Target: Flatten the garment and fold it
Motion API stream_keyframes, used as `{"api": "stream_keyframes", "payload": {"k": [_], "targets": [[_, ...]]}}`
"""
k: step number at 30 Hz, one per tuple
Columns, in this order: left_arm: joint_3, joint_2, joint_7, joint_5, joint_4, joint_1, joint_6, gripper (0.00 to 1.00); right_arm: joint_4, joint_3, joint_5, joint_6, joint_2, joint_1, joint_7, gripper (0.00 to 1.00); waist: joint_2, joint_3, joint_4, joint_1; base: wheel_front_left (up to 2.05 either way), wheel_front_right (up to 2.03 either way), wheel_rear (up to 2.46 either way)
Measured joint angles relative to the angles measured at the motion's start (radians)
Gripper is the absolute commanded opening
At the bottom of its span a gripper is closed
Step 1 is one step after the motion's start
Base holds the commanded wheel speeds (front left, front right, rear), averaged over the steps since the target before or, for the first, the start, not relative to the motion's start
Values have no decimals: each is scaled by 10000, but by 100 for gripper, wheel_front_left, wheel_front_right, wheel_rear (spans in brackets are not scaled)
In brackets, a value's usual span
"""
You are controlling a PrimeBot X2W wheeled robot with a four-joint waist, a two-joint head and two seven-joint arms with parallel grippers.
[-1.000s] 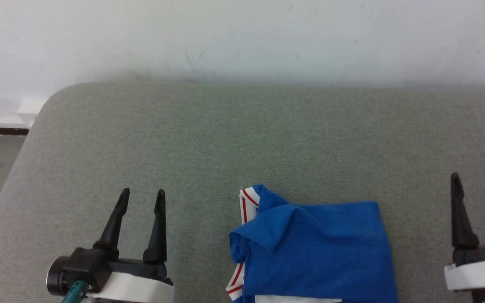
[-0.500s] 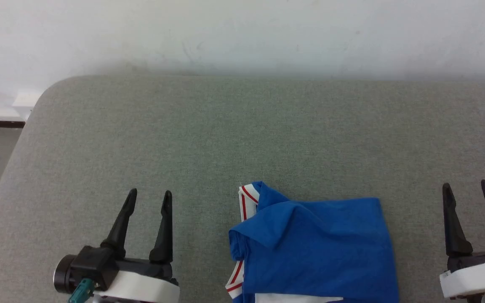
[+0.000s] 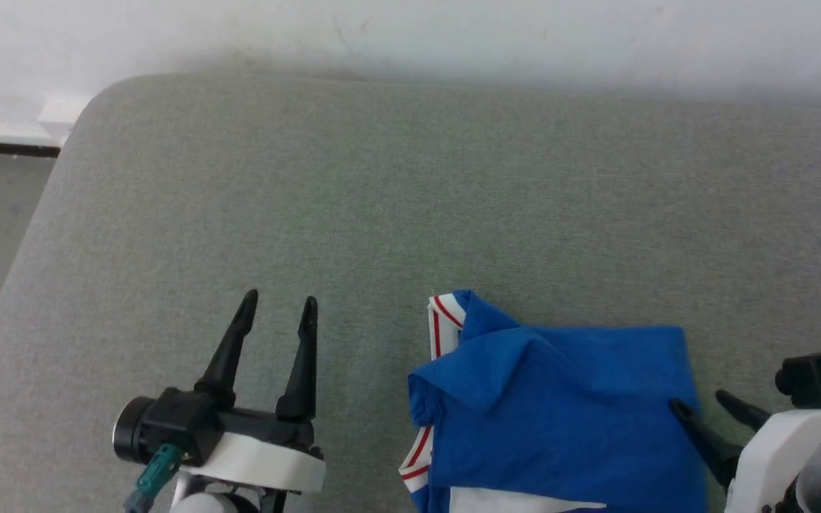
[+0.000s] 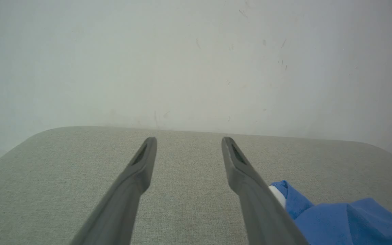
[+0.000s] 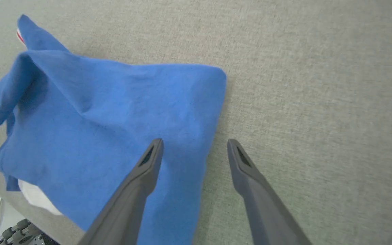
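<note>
Two wide-open, empty hands flank the blue shirt (image 3: 560, 399) bunched at the near right of the grey desk (image 3: 382, 178); the right hand (image 3: 697, 399) straddles its right edge, the left hand (image 3: 280, 298) sits to its left. Soft, light and limp, it likely lifts best pinched at a corner.

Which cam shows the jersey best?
Right wrist view: the jersey shows almost whole, with its folds and right edge clear. Head view cuts the jersey off at the bottom edge. Left wrist view catches just a blue corner.
</note>
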Motion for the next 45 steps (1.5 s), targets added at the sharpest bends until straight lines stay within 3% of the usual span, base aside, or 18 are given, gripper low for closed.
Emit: {"api": "stream_keyframes", "payload": {"k": [11,12,13,14,19,23,26,35,40,45], "targets": [[-261,0,2,-4,79,-331,82,100,1586,389,19,-2,245,-881,1687,100,0,493,831,-3,0,0,0],[-270,0,2,-4,94,-331,84,100,1670,474,-33,-15,238,-958,1691,56,0,512,894,-3,0,0,0],[-274,0,2,-4,105,-331,84,100,1745,558,-77,-31,213,-1035,1687,25,0,522,947,-3,0,0,0],[-274,0,2,-2,113,-331,84,100,1797,669,-196,-38,150,-1105,1626,0,-1,522,989,-3,0,0,0],[-332,2,0,-2,136,-326,84,100,2080,1400,-901,-2,-10,-1604,943,0,0,427,885,-1,0,0,0],[-700,2,0,13,261,-320,58,100,1988,2194,-1616,27,-560,-2085,686,0,0,340,491,-1,0,0,0],[-974,-2,0,-2,311,-322,56,100,1756,2846,-2249,12,-1496,-2767,681,0,0,279,19,0,0,0,0],[-1536,-17,0,21,313,-1231,63,100,1484,3649,-2015,15,-4521,-4829,725,0,0,533,-1716,0,0,0,0],[-1557,-15,2,347,320,-2049,-15,100,2451,3346,-1929,15,-5800,-5632,-42,0,-1,1201,-2438,1,0,0,0],[-1649,-15,2,591,336,-2859,-125,100,4077,2763,-2171,15,-6462,-6118,-1214,0,0,2144,-2896,1,0,0,0]]}}
